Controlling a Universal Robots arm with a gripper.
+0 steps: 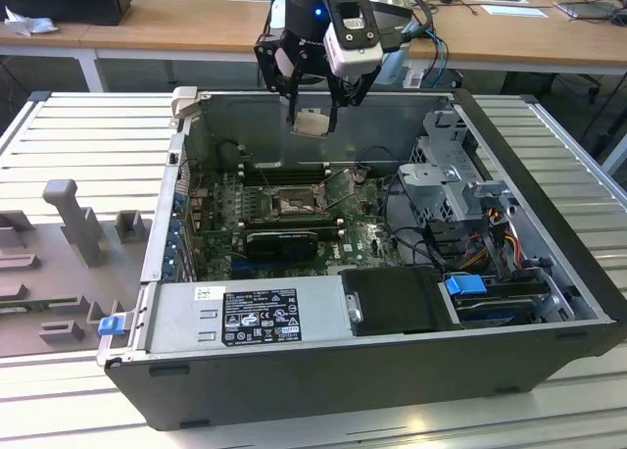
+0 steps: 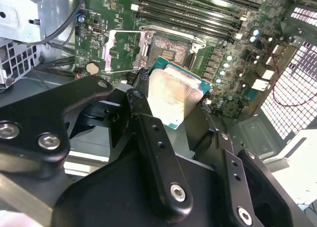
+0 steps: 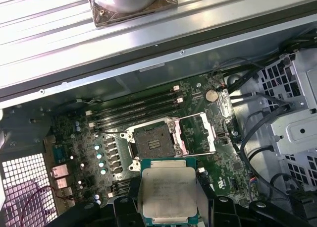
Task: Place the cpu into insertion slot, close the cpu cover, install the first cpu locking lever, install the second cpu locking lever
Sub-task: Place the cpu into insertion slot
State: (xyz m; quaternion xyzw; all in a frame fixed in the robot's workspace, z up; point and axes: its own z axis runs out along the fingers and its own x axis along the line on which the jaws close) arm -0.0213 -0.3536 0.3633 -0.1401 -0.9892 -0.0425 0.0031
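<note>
Between the fingers (image 2: 148,133) of the pincer (image 1: 312,116), held the cpu (image 1: 312,124) by two opposite edges, with its pale top turned up toward the wrist. Clamped on it squarely, with no gap visible at either side in both wrist views. Hung high over the open computer case (image 1: 343,371), set on the slatted tabletop (image 1: 88,135), near the case's rear wall and touching nothing inside.

Below the pincer and somewhat forward of it, toward the middle of the board, found the insertion slot (image 1: 292,206). Lay well apart from the chip, with a bare dark centre (image 3: 151,142) and nothing seated in it. Just beside the slot, noted the cpu cover (image 3: 195,135), swung open off the socket and, by the look of it, clear of the way down.

In the first wrist view, showed the chip's (image 3: 168,192) edges close to parallel with the slot's metal rim, though with a slight skew. Judged the turn about the vertical nearly right but not exact. On the far side of the slot from the pincer, noted the long black memory slots (image 3: 133,108), running along one socket edge and well clear of the chip.
</note>
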